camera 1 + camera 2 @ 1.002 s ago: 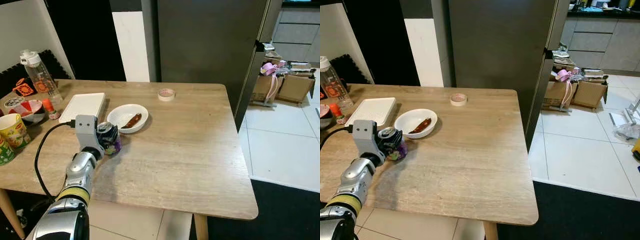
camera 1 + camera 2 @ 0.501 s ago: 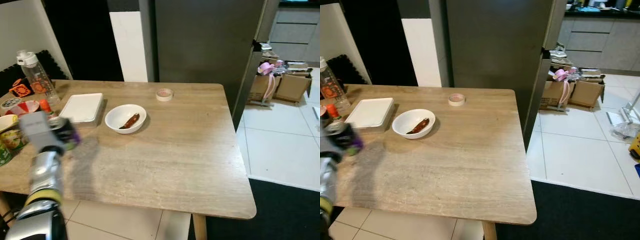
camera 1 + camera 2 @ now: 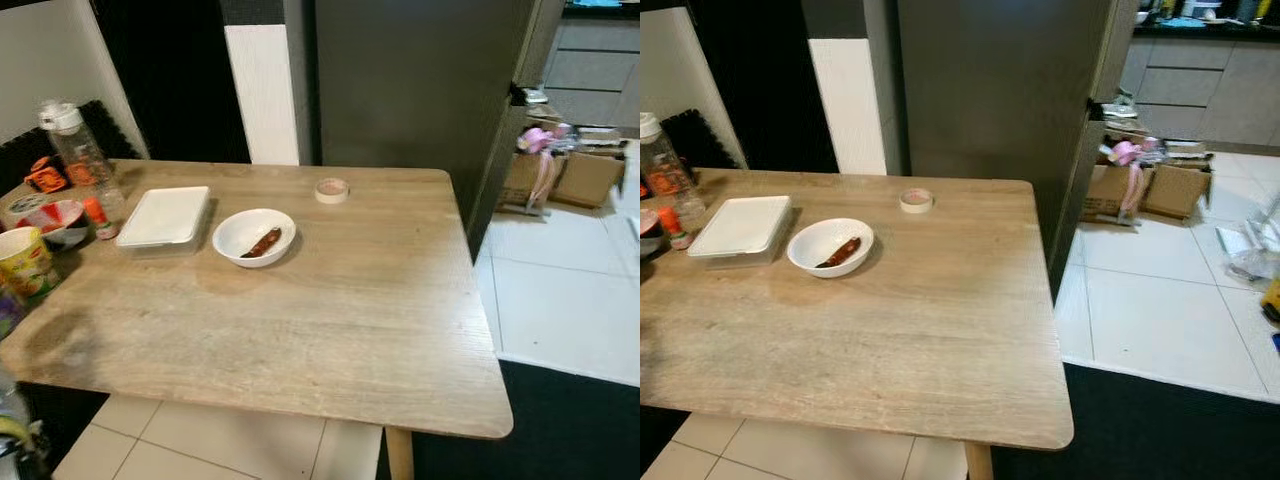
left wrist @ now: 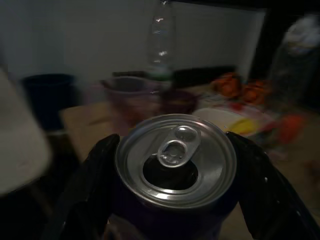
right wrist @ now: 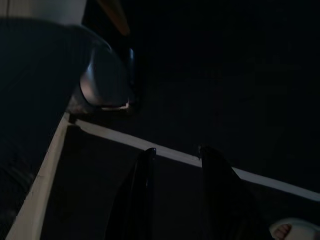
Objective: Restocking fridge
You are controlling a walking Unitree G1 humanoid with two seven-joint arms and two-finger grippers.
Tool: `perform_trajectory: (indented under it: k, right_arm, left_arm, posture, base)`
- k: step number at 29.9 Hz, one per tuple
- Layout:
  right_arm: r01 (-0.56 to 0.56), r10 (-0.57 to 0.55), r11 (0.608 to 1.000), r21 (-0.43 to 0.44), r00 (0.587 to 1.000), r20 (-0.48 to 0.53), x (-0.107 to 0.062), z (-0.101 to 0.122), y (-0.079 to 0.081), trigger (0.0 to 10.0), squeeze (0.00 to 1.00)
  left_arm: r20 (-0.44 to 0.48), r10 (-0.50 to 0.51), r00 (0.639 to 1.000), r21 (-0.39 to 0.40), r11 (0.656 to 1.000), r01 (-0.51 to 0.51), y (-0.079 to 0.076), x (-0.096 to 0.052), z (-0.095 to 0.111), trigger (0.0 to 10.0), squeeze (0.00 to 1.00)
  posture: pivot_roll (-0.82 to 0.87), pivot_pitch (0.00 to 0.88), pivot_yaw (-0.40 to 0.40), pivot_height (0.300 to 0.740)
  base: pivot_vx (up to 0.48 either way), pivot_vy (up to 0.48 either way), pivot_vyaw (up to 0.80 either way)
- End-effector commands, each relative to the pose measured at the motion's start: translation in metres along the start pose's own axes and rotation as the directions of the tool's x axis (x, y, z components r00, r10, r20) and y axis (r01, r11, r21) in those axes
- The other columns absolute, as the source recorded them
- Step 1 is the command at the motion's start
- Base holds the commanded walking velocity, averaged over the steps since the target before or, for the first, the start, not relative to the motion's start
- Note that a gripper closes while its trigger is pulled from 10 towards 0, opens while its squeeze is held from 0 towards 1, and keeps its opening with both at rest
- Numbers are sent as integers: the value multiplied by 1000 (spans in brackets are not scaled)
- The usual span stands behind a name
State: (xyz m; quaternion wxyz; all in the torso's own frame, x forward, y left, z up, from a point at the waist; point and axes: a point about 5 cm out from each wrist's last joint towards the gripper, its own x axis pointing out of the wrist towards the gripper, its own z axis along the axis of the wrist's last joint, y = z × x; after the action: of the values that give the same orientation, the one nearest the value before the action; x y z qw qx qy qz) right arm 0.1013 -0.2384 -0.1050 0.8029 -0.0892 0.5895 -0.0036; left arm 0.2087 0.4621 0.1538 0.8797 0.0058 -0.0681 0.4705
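— Fingers first: what is your left gripper (image 4: 175,200) doing?
— It pinches an opened purple metal can (image 4: 175,165) from both sides.
— And your right gripper (image 5: 175,165)?
— It hangs in the dark, fingers a little apart.
— What is farther off?
— A wooden table (image 3: 330,320), a white bowl (image 3: 254,236), a dark fridge (image 3: 410,80).

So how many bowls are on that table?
2. A white bowl holding a bit of food sits mid-table beside the white box; a red-patterned bowl sits at the left edge. More may lie out of view.
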Motion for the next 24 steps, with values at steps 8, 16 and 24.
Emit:
perform_trajectory:
  k: [8,16,24]
  right_arm:
    - [-9,9,1000,-6,1000,-5,0,1,0,10000,0]
    - [-14,14,1000,-2,1000,-3,0,1,2,10000,0]
    - [-19,19,1000,3,1000,-4,1,1,4,10000,0]
  left_arm:
    - [-124,320,939,122,944,-306,77,-21,-25,10000,0]
    - [-499,395,771,291,915,-281,95,-102,-121,10000,0]
    - [-760,356,544,309,934,-180,79,-195,-188,10000,0]
  posture:
    - [-86,0,21,740]
    - [-84,0,26,740]
    - [-82,0,26,740]
  base:
    - [0,0,0]
    - [0,0,0]
    - [0,0,0]
